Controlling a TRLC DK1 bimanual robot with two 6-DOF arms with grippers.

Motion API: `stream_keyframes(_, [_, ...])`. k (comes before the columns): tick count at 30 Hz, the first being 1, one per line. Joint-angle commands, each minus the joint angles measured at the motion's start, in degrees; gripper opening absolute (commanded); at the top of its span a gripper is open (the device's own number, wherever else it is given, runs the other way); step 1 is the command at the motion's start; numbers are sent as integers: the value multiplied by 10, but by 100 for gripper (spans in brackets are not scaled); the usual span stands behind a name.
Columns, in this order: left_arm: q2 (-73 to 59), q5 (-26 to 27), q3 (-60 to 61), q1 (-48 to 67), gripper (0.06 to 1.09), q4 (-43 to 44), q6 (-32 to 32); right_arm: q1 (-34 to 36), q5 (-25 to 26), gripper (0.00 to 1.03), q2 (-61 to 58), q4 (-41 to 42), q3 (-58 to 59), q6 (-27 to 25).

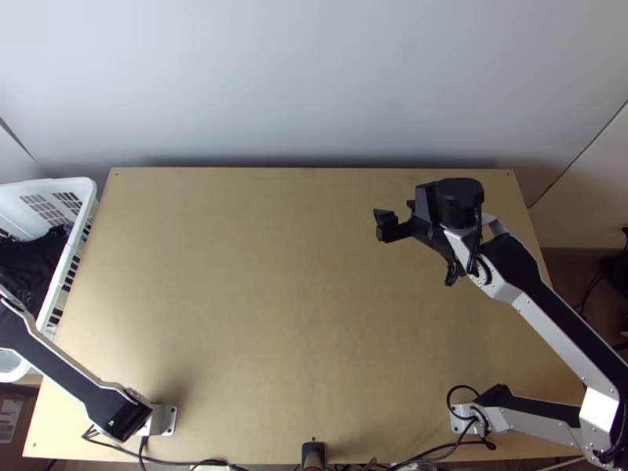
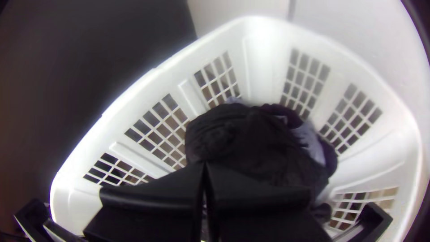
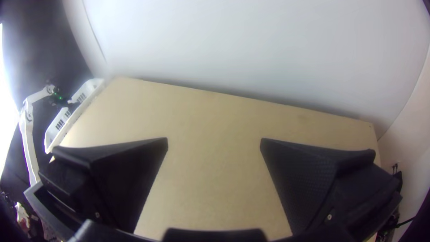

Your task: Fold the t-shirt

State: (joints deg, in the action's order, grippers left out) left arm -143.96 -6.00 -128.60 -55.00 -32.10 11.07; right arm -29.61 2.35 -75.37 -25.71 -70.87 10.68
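Black cloth (image 2: 264, 145), probably the t-shirt, lies bunched in the white basket (image 2: 260, 67): likely light, limp, best pinched by an upper fold. Over the basket, the left gripper (image 2: 204, 165) is pressed together; well apart, the right gripper (image 3: 214, 139) is spread. Basket edges could snag; the table (image 1: 235, 275) beside gives room.

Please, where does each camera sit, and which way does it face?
Top view: high over the near edge, looking steeply down at the table; parts of the left arm and right arm show.
Left wrist view: on the left arm, looking into the basket at dark clothes; its hand, fingers together, shows.
Right wrist view: on the right arm, looking across the table toward the wall; its open hand shows.
Top and right wrist views share table, basket and left arm.
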Motion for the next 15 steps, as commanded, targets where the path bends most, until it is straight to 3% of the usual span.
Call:
stream_keyframes(1, [171,90,29,37,10,-155,-38,-2,-1,96,8,7,1,0])
stream_keyframes(6, [280,158,31,82,10,-271,-49,-2,-1,96,24,8,13,3])
stream_keyframes(10, [390,201,25,129,10,-278,-95,1,-1,96,58,8,46,0])
stream_keyframes(15, [443,213,17,176,10,-269,-129,6,-1,96,86,23,76,1])
